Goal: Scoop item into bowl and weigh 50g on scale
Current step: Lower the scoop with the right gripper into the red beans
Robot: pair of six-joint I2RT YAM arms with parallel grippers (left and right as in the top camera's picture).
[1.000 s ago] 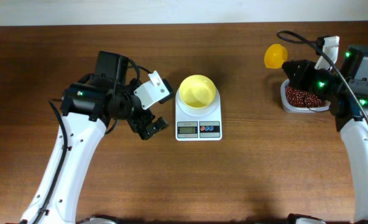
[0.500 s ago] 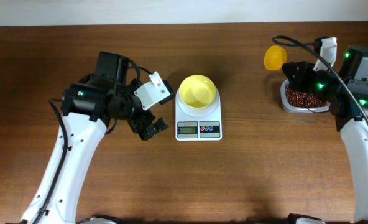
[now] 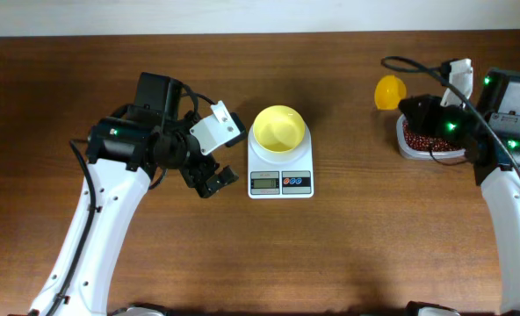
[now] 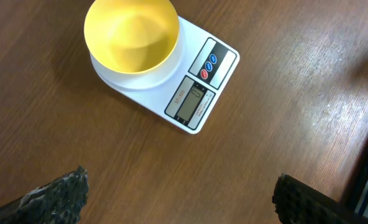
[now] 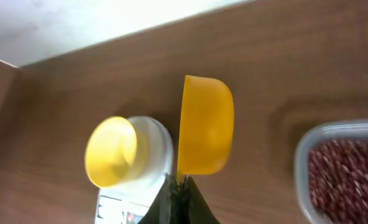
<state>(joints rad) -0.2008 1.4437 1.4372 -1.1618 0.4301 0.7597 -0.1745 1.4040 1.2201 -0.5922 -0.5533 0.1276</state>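
**Overhead and wrist views.** My right gripper (image 5: 179,198), jaws pressed together on the handle end of the small bright-yellow plastic scoop (image 3: 388,91), holds it in the upper right of the overhead frame. The scoop is just up and left of the clear rounded plastic tub (image 3: 407,149) holding the small dark reddish-brown beans (image 3: 429,137). In the right wrist view the scoop lies turned on its side, and I cannot tell whether it holds anything. My left gripper (image 4: 181,200), jaws spread wide and holding nothing, hangs left of centre. The small round pale-yellow plastic bowl (image 3: 278,129) sits on the small white digital kitchen scale (image 3: 280,183) at frame centre, well apart from the tub, and looks empty.

**Hazards.**
- A scoop tipped like this would shed beans over the brown wooden table (image 3: 357,246) on the way across.
- The narrow pinch could let the handle twist.
- A full pour may overshoot the target weight.
- A knock from either arm could shift the bowl.
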